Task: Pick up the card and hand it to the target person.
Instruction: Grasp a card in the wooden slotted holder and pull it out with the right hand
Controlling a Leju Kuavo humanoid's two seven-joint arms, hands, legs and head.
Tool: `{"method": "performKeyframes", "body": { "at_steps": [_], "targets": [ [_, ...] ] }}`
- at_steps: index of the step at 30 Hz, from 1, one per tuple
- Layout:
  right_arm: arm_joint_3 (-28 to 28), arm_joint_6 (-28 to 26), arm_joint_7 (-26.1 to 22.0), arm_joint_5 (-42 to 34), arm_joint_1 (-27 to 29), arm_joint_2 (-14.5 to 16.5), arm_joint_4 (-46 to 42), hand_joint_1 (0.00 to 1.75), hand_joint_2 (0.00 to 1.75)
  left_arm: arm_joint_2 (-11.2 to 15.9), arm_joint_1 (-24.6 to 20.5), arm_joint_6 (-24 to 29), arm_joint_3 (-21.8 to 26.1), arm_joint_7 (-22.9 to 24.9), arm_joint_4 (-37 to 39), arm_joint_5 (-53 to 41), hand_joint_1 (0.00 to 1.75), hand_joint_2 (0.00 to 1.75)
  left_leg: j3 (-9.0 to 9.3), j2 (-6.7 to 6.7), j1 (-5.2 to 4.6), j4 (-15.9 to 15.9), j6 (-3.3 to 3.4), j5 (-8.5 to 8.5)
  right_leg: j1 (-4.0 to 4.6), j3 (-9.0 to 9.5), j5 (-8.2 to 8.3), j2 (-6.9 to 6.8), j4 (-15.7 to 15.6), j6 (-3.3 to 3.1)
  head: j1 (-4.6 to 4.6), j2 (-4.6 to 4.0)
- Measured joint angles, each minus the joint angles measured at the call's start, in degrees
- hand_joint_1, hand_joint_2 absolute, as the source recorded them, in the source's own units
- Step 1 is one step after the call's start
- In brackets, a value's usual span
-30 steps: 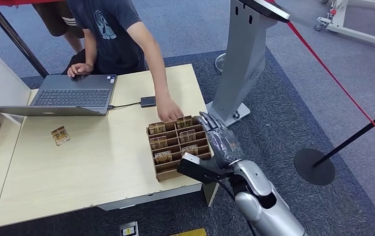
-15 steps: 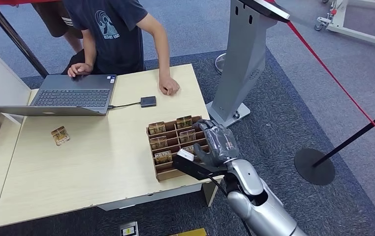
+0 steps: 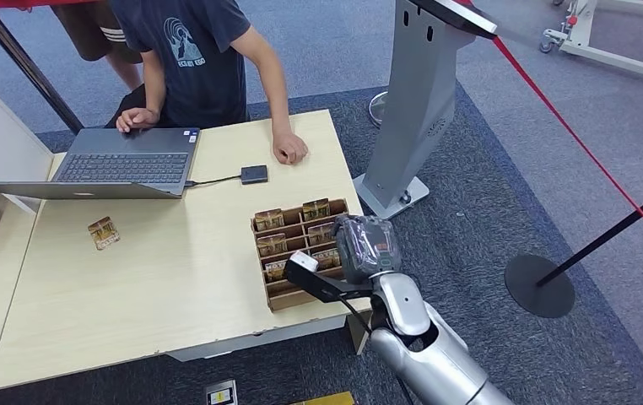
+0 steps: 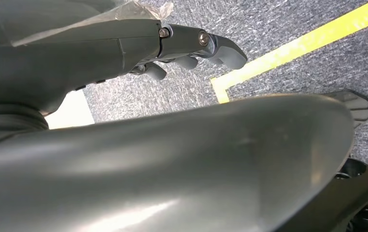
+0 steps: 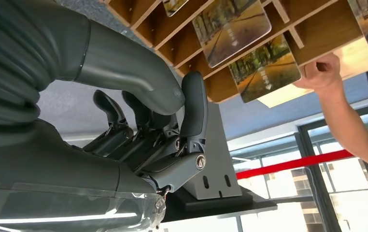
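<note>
A wooden card rack (image 3: 283,295) stands at the table's near right corner with several picture cards (image 3: 269,219) upright in its slots. My right hand (image 3: 364,245) hovers over the rack's right side, fingers curled and holding nothing. In the right wrist view the right hand (image 5: 138,125) sits close beside the rack, with two cards (image 5: 264,67) just beyond the fingertips (image 5: 194,84). The person in a dark T-shirt (image 3: 191,51) stands at the far side, one fist (image 3: 289,150) resting on the table. My left hand (image 4: 187,46) hangs over the carpet, holding nothing.
An open laptop (image 3: 124,164) sits at the back left, a small black box (image 3: 253,174) cabled to it. A loose card (image 3: 103,232) lies on the table (image 3: 175,278). A grey kiosk stand (image 3: 415,110), red rope (image 3: 571,126) and stanchion base (image 3: 539,285) are to the right.
The person's hand left the rack and now rests at the table's far edge. My right hand moved left and now hovers over the rack's right side.
</note>
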Motion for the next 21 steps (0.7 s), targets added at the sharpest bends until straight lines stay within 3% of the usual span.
{"method": "performKeyframes", "body": {
  "at_steps": [1, 9, 21],
  "targets": [
    [0.3, 0.2, 0.1, 0.3, -0.3, 0.4, 0.7, 0.66, 1.75, 0.0, 0.0, 0.0, 0.0, 0.0, 0.0, 0.0, 0.0, 0.0, 0.0, 0.0, 0.0, 0.0, 0.0, 0.0, 0.0, 0.0, 0.0, 0.0, 0.0, 0.0, -0.01, 0.0],
    [2.2, 1.0, -0.5, -0.4, -1.7, 3.1, 5.0, 0.42, 1.75, 0.0, 0.0, 0.0, 0.0, 0.1, 0.0, 0.6, 0.0, 0.0, 0.0, 0.0, 0.0, 0.0, 0.0, 0.0, 0.0, 0.0, 0.0, 0.0, 0.0, 0.0, -0.01, 0.0],
    [2.8, 0.9, -0.6, -2.3, -1.8, 3.2, 6.7, 0.41, 1.75, 0.0, 0.1, 0.4, 0.0, 0.1, 0.0, 0.8, 0.0, 0.0, 0.02, 0.01, 0.0, 0.0, 0.0, 0.0, 0.0, 0.0, 0.0, 0.0, 0.0, 0.0, -0.02, 0.0]
  ]
}}
